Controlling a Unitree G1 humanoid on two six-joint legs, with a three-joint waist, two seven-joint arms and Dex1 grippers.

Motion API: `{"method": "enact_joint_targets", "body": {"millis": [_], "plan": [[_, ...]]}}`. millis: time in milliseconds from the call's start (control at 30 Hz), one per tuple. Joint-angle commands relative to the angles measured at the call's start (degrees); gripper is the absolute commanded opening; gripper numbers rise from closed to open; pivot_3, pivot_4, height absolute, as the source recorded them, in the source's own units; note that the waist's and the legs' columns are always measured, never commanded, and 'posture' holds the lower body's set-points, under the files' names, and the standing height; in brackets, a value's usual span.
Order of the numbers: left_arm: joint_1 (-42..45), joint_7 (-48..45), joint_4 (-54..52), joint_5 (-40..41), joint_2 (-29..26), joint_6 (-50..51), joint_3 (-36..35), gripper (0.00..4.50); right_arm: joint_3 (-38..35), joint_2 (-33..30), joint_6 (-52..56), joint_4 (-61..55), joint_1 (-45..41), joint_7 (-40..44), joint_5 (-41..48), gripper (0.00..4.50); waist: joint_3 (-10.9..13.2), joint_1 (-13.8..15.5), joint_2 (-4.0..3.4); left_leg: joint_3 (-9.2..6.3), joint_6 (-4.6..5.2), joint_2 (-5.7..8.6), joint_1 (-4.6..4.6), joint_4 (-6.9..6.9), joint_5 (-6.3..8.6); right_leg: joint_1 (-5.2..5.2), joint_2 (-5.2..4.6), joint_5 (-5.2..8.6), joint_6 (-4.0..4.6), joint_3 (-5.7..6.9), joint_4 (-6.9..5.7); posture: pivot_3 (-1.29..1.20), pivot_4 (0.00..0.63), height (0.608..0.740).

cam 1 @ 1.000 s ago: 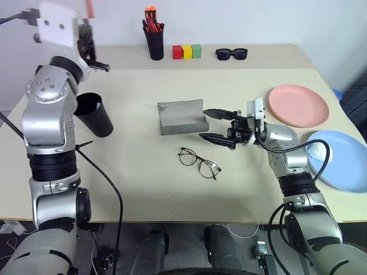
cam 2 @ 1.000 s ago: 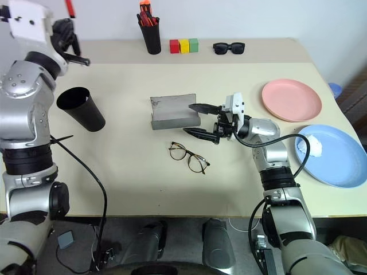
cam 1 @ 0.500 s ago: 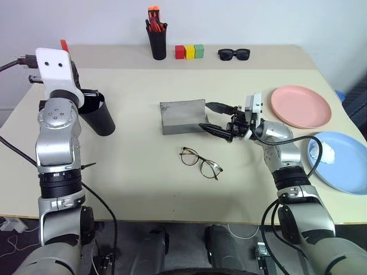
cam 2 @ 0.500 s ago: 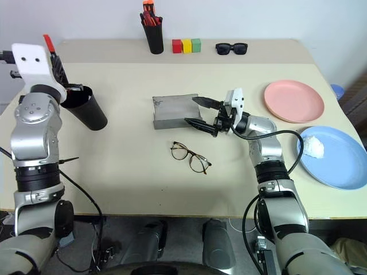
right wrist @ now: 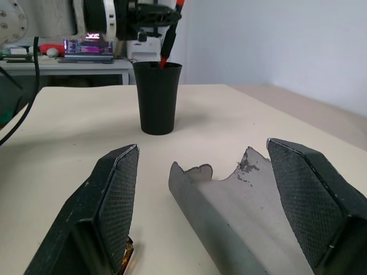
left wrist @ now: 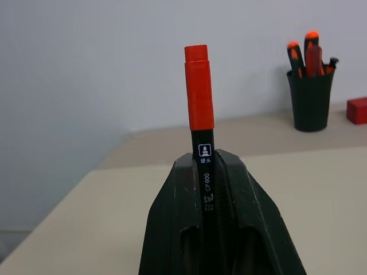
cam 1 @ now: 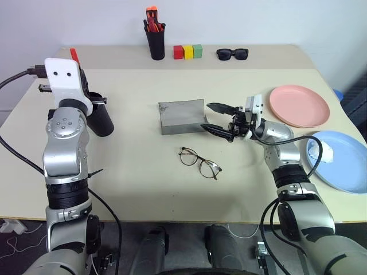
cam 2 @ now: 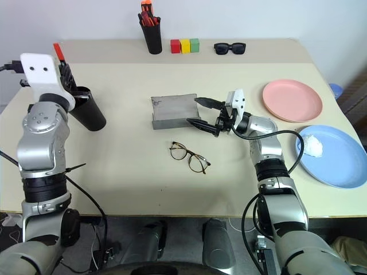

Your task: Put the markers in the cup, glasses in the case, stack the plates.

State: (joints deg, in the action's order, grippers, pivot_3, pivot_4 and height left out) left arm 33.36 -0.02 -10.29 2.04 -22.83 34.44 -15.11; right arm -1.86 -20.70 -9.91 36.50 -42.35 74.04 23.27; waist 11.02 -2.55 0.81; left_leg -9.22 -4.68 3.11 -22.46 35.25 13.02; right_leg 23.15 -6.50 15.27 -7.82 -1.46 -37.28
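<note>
Marker going over the cup, case being lined up.
Left pincer (left wrist: pixel 209 172) is clamping a marker (left wrist: pixel 199 109) above the cup (cam 2: pixel 89 112) for dropping; right pincer (right wrist: pixel 221 195), fingers apart, is framing the case (cam 1: pixel 182 117).

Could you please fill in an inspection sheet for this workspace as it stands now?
Surface: beige table, no spills seen.
Job's things: marker over the cup; glasses lie by the open case; pink plate and blue plate unstacked.
Clutter: pen holder, coloured blocks, sunglasses along the far edge.
Grippers: left gripper shut on the marker; right gripper open beside the case.
Cables: black cable hangs off the left arm.
Surroundings: plain wall.
</note>
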Motion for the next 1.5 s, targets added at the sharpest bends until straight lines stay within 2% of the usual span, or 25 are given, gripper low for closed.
{"method": "enact_joint_targets", "body": {"millis": [33, 133, 300, 567, 667, 800, 900, 1000, 1067, 1267, 1500], "plan": [[-1.0, 0.1, -3.4, 0.1, 0.3, 0.1, -0.2, 0.06, -1.4, 0.2, -0.9, -0.5, -0.8, 0.0, 0.3, 3.65, 0.0, 0.0, 0.00, 0.00, 0.00, 0.00, 0.00, 0.00, 0.00, 0.00, 0.00, 0.00, 0.00, 0.00, 0.00, 0.00, 0.150, 0.740], [-2.3, -0.2, -4.2, 0.2, 1.1, 0.5, 0.3, 1.13, -1.5, 0.2, -0.8, -1.0, -0.1, -0.2, 0.3, 3.65, 0.0, 0.0, 0.00, 0.00, 0.00, 0.00, 0.00, -0.01, 0.00, 0.00, 0.00, 0.00, 0.00, 0.00, 0.01, 0.00, 0.150, 0.740], [-2.0, -0.8, -3.7, 0.7, 1.4, 0.3, 0.4, 3.60, -1.7, -0.1, -1.3, -1.7, 1.0, -1.8, -0.6, 3.65, 0.0, 0.0, 0.00, 0.00, 0.00, 0.00, 0.00, 0.00, 0.00, 0.00, 0.00, 0.00, 0.01, 0.00, 0.00, 0.00, 0.150, 0.740], [3.1, -7.9, -4.5, 5.8, -0.3, 2.4, 1.4, 3.60, -3.0, -2.0, 0.8, -8.3, 4.8, -5.6, -0.2, 3.65, 0.0, 0.1, 0.00, 0.00, 0.00, 0.00, -0.02, 0.00, 0.00, 0.00, 0.00, 0.00, 0.00, 0.00, 0.02, 0.00, 0.150, 0.740], [9.0, -19.4, -3.1, 11.6, -5.1, 9.0, 5.3, 3.60, -4.1, -3.3, 2.8, -13.0, 7.4, -7.4, 0.6, 3.65, 0.0, 0.2, 0.00, -0.01, -0.01, 0.00, -0.05, 0.01, 0.00, -0.01, 0.00, 0.00, 0.00, 0.02, 0.02, 0.00, 0.150, 0.740], [14.3, -39.7, 1.9, 16.6, -15.0, 12.9, 14.8, 3.60, -5.4, -4.6, 4.5, -18.4, 11.5, -9.9, 1.2, 3.65, 0.0, -0.1, -0.05, 0.01, 0.00, 0.02, -0.01, -0.03, 0.00, -0.02, 0.00, 0.00, -0.01, 0.01, 0.05, 0.00, 0.150, 0.740], [13.6, -53.3, 3.8, 14.8, -21.3, 5.9, 23.1, 3.60, -6.4, -4.9, 4.8, -20.2, 14.0, -11.1, 1.5, 3.65, 0.0, -0.8, -0.09, 0.06, 0.00, -0.01, 0.07, -0.11, 0.00, -0.03, 0.01, 0.01, 0.00, -0.01, 0.03, 0.00, 0.150, 0.740], [15.3, -59.5, 12.6, 10.6, -23.0, 1.4, 29.5, 3.60, -7.0, -4.8, 4.3, -21.3, 16.1, -11.9, 1.6, 3.65, 0.0, -1.2, -0.09, 0.06, 0.00, -0.02, 0.06, -0.11, -0.01, -0.02, 0.02, 0.01, 0.01, -0.01, 0.00, 0.00, 0.150, 0.740], [18.1, -62.0, 22.1, 6.4, -21.2, -4.0, 33.8, 3.60, -7.6, -4.6, 3.6, -22.0, 18.0, -12.6, 1.9, 3.65, 0.0, -1.2, -0.09, 0.06, 0.01, -0.02, 0.06, -0.10, -0.01, -0.03, 0.03, 0.01, 0.01, -0.01, 0.00, 0.00, 0.150, 0.740], [24.4, -63.7, 40.7, -1.2, -13.1, -16.3, 39.0, 3.60, -8.2, -4.6, 2.7, -23.1, 20.6, -13.6, 1.9, 3.65, 0.0, -0.3, -0.06, 0.05, 0.04, 0.00, -0.02, -0.04, 0.01, -0.04, 0.02, 0.01, -0.01, 0.00, 0.06, 0.00, 0.150, 0.740], [28.5, -66.3, 50.6, -5.2, -7.2, -22.7, 38.9, 3.60, -8.2, -5.0, 4.0, -26.8, 22.0, -15.6, 2.1, 3.65, 0.0, -0.2, -0.05, 0.05, 0.04, 0.00, -0.02, -0.04, 0.01, -0.01, 0.02, 0.01, -0.02, 0.00, 0.05, 0.00, 0.150, 0.740]]}}
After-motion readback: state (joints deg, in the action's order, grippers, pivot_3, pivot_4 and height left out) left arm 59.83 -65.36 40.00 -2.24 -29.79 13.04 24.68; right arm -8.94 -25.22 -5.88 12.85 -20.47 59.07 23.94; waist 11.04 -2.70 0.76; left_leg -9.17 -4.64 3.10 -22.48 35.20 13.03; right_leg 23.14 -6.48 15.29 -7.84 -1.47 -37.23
